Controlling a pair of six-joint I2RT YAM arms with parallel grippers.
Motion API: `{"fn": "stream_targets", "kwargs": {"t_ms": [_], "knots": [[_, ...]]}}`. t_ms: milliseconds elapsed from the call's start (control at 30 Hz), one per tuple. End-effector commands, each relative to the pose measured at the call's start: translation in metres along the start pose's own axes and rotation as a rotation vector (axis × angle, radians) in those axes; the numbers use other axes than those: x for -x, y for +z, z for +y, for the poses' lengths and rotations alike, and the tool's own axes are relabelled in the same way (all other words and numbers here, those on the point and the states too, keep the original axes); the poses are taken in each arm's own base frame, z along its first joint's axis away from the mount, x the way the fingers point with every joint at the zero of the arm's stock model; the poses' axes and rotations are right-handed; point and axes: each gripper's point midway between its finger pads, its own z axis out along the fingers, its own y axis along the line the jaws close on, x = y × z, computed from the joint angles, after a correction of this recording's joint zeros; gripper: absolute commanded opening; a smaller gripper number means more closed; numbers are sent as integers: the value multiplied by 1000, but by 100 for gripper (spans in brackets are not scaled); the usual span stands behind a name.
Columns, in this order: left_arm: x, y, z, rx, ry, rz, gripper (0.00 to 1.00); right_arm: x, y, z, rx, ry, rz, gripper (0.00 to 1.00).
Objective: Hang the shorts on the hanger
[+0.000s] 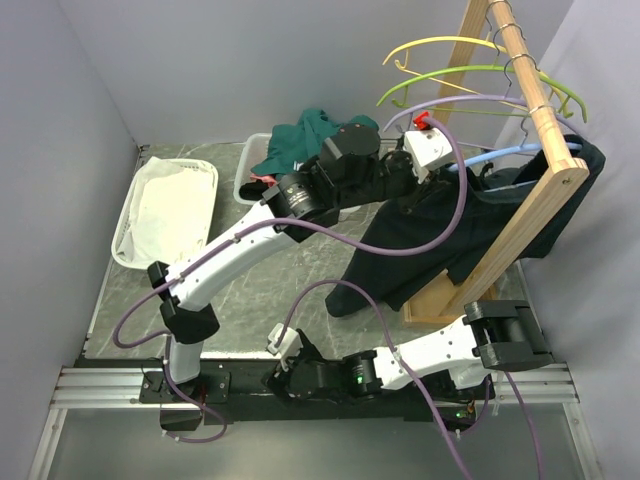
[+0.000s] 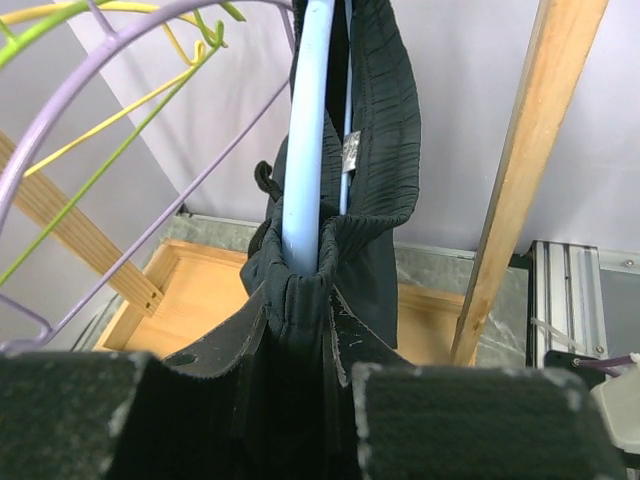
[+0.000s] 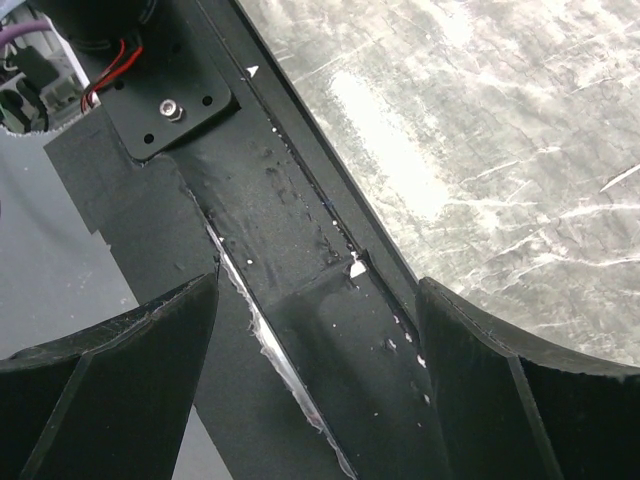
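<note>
Right gripper (image 3: 320,340) sits low by the arm bases, jaws spread wide, holding nothing, over the black base rail (image 3: 280,230) at the edge of the grey marble table (image 3: 480,130). Farther out, left gripper (image 2: 300,410) is pinched narrow on the bunched waistband of the baggy black fabric shorts (image 2: 385,150). The shorts are draped over the thin light-blue curved hanger (image 2: 305,140) at the wooden rack (image 1: 545,185), far right.

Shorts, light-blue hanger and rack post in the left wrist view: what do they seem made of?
The shorts look like soft fabric: matte black, with gathered ribbing and folds. The hanger is probably plastic: smooth, slightly glossy, even light blue. The rack post looks like bare wood: pale tan with visible grain.
</note>
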Motion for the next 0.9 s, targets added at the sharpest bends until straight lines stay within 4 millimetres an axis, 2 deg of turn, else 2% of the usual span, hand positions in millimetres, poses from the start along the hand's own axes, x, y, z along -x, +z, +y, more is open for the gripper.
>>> {"fn": "stream_targets", "kwargs": {"t_ms": [0, 200, 267, 300, 367, 400, 467, 500, 533, 667, 800, 867], "knots": [[64, -4, 6, 39, 39, -212, 1, 8, 1, -2, -25, 32, -38, 87], [46, 9, 5, 36, 41, -179, 2, 7, 0, -5, -40, 40, -38, 87], [46, 10, 6, 40, 41, -184, 19, 6, 0, -6, -45, 40, -38, 87], [43, 11, 6, 42, 37, -180, 31, 7, 0, -6, -47, 42, -40, 87], [45, 10, 7, 48, 39, -185, 43, 6, 0, -7, -53, 39, -38, 87], [47, 8, 9, 60, 40, -187, 67, 7, 0, -7, -53, 42, -40, 87], [52, 4, 12, 75, 40, -199, 80, 7, 0, -7, -57, 42, -39, 87], [57, -3, 14, 88, 41, -204, 96, 7, 0, -7, -58, 43, -41, 87], [59, -7, 14, 92, 36, -210, 99, 7, 1, -8, -61, 43, -42, 87], [66, -27, 18, 129, 6, -211, 96, 7, 2, -8, -64, 41, -43, 88], [62, -58, 21, 180, -62, -192, 96, 9, 3, -11, -79, 42, -53, 89], [56, -72, 33, 268, -123, -177, 96, 10, 3, -15, -84, 53, -59, 90]]}}
